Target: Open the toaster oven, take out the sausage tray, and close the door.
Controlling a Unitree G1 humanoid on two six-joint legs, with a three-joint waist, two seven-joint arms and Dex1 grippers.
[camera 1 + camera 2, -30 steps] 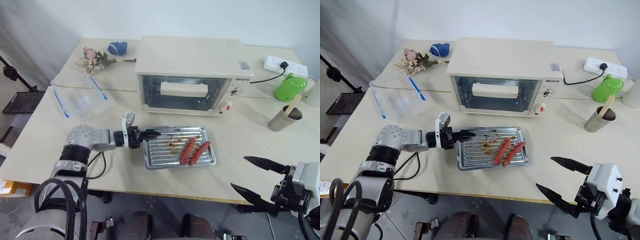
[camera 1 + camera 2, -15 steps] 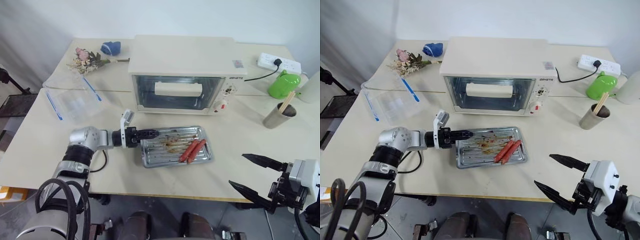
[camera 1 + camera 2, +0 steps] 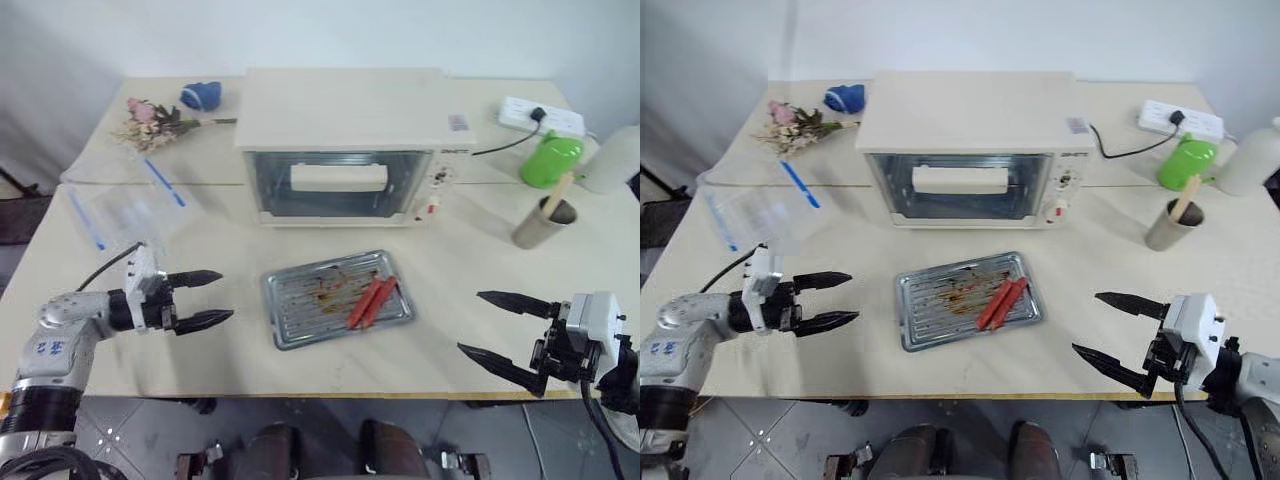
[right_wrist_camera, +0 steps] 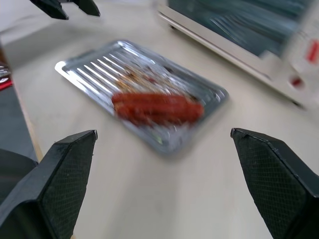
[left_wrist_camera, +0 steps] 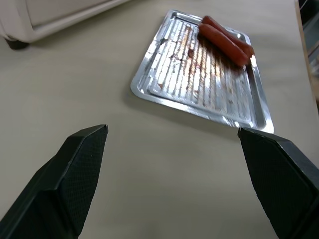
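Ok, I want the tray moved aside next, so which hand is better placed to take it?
Probably the left hand: open, pointing at the sausage tray's near short edge across bare table. The right hand is open too, but sits nearer the table's front edge.

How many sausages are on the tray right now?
2. Both sausages lie side by side, touching, at the right end of the sausage tray, on the table in front of the toaster oven.
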